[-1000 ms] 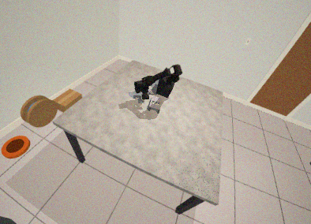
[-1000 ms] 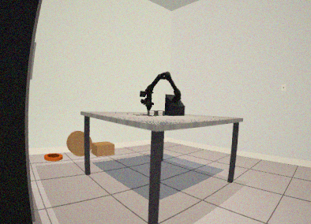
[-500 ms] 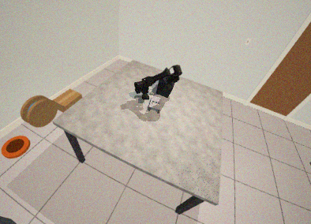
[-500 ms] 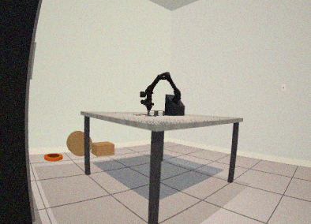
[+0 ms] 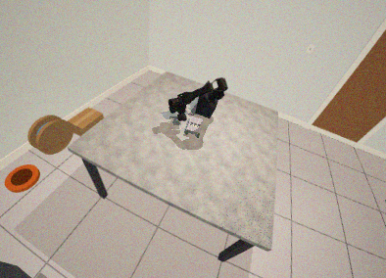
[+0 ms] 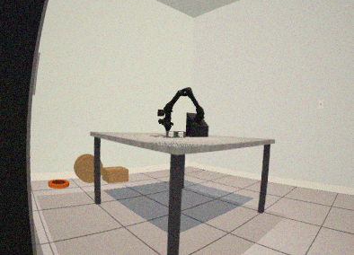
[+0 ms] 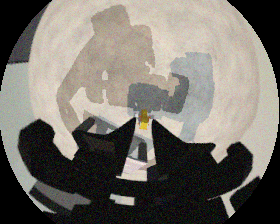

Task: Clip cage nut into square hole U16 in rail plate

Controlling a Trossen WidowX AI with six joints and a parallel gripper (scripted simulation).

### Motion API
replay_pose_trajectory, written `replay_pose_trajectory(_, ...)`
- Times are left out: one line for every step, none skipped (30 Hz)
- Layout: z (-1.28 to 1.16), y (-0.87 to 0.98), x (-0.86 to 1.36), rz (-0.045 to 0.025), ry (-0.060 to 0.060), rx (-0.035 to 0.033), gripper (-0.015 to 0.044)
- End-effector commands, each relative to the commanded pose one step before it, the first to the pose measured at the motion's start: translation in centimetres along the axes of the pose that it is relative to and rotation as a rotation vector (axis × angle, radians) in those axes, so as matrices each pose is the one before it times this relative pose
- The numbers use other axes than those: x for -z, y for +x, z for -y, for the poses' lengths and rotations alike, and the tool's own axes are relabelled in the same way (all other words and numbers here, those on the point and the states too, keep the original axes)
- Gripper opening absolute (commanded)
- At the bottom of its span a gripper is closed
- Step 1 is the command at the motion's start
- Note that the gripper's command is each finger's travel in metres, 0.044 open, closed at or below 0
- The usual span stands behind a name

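Rail plate (image 5: 194,124) on raised stand, close beside gripper (image 5: 182,116) (image 6: 167,134) (image 7: 144,120): obstacle on side toward arm's base (image 5: 206,106) (image 6: 198,128). Room above plate, under arched arm. Counter (image 5: 216,179) (image 6: 135,137) (image 7: 225,30) offers broad open stretch beyond plate, away from base. Low gap beneath plate perhaps too tight for gripper; view small and grainy.
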State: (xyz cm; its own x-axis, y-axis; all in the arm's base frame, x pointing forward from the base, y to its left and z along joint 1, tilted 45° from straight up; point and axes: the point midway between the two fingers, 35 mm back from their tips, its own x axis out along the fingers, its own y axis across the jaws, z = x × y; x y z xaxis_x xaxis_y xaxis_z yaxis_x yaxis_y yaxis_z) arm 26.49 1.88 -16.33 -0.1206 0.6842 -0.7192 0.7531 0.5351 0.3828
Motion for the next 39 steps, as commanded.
replay_pose_trajectory(-0.049,0.042,0.035,-0.00108,0.0038,-0.00277,0.012)
replay_pose_trajectory(0.0,0.0,0.0,0.0,0.0,0.0,0.012)
replay_pose_trajectory(0.0,0.0,0.0,0.0,0.0,0.0,0.012)
replay_pose_trajectory(0.0,0.0,0.0,0.0,0.0,0.0,0.012)
replay_pose_trajectory(0.0,0.0,0.0,0.0,0.0,0.0,0.012)
replay_pose_trajectory(0.0,0.0,0.0,0.0,0.0,0.0,0.012)
replay_pose_trajectory(0.0,0.0,0.0,0.0,0.0,0.0,0.012)
replay_pose_trajectory(0.0,0.0,0.0,0.0,0.0,0.0,0.012)
replay_pose_trajectory(-0.009,-0.002,0.002,0.0,0.0,0.0,0.012)
replay_pose_trajectory(-0.009,-0.002,0.002,0.0,0.0,0.0,0.012)
replay_pose_trajectory(0.058,-0.023,-0.027,0.00083,-0.0036,0.00287,0.0094)
replay_pose_trajectory(0.0,0.0,0.0,0.0,0.0,0.0,0.0067)
replay_pose_trajectory(0.0,0.0,0.0,0.0,0.0,0.0,0.0041)
replay_pose_trajectory(0.0,0.0,0.0,0.0,0.0,0.0,0.0032)
replay_pose_trajectory(0.0,0.0,0.0,0.0,0.0,0.0,0.0032)
replay_pose_trajectory(0.0,0.0,0.0,0.0,0.0,0.0,0.0032)
replay_pose_trajectory(0.0,0.0,0.0,0.0,0.0,0.0,0.0032)
replay_pose_trajectory(0.0,0.0,0.0,0.0,0.0,0.0,0.0032)
replay_pose_trajectory(0.0,0.0,0.0,0.0,0.0,0.0,0.0032)
replay_pose_trajectory(0.0,0.0,0.0,0.0,0.0,0.0,0.0032)
replay_pose_trajectory(0.0,0.0,0.0,0.0,0.0,0.0,0.0032)
replay_pose_trajectory(0.0,0.0,0.0,0.0,0.0,0.0,0.0032)
replay_pose_trajectory(0.0,0.0,0.0,0.0,0.0,0.0,0.0032)
replay_pose_trajectory(0.0,0.0,0.0,0.0,0.0,0.0,0.0032)
replay_pose_trajectory(0.0,0.0,0.0,0.0,0.0,0.0,0.0032)
replay_pose_trajectory(0.0,0.0,0.0,0.0,0.0,0.0,0.0032)
replay_pose_trajectory(0.0,0.0,0.0,0.0,0.0,0.0,0.0032)
replay_pose_trajectory(0.0,0.0,0.0,0.0,0.0,0.0,0.0032)
replay_pose_trajectory(0.0,0.0,0.0,0.0,0.0,0.0,0.0032)
replay_pose_trajectory(0.0,0.0,0.0,0.0,0.0,0.0,0.0032)
replay_pose_trajectory(0.0,0.0,0.0,0.0,0.0,0.0,0.0032)
replay_pose_trajectory(0.0,0.0,0.0,0.0,0.0,0.0,0.0032)
replay_pose_trajectory(0.0,0.0,0.0,0.0,0.0,0.0,0.0032)
replay_pose_trajectory(0.0,0.0,0.0,0.0,0.0,0.0,0.0032)
replay_pose_trajectory(0.0,0.0,0.0,0.0,0.0,0.0,0.0032)
replay_pose_trajectory(0.0,0.0,0.0,0.0,0.0,0.0,0.0032)
replay_pose_trajectory(0.0,0.0,0.0,0.0,0.0,0.0,0.0032)
replay_pose_trajectory(0.0,0.0,0.0,0.0,0.0,0.0,0.0032)
replay_pose_trajectory(0.0,0.0,0.0,0.0,0.0,0.0,0.0032)
